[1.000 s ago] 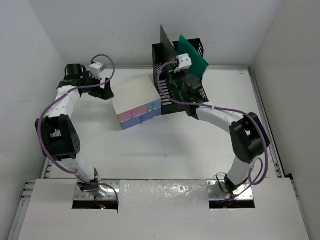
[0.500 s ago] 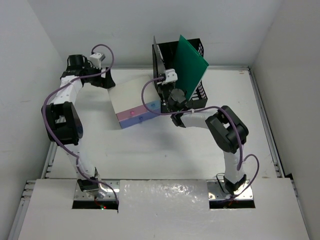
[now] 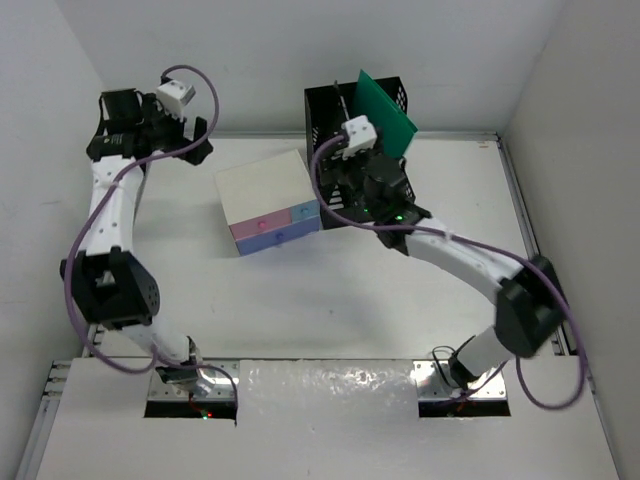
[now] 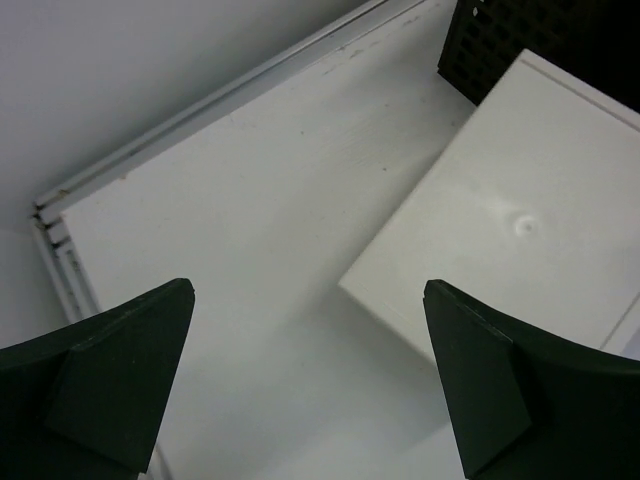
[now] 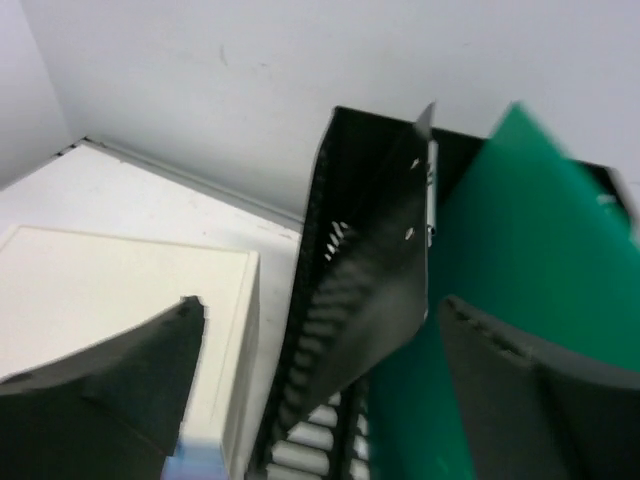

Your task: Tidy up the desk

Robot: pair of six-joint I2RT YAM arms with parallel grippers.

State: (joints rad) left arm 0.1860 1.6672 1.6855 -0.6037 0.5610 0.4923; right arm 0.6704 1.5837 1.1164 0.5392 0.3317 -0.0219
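Arms are hovering over desk (image 4: 250, 200).
Left gripper (image 4: 310, 300) gaping empty near drawer box (image 4: 520, 220); right gripper (image 5: 320, 310) gaping empty facing rack (image 5: 350, 260), green folder (image 5: 520, 250).

Left arm (image 3: 103, 210) and right arm (image 3: 460, 255) in white link shells, black joint housings, looping purple cables (image 3: 214, 98), white wrist camera blocks (image 3: 357, 131), dark wedge-shaped jaws
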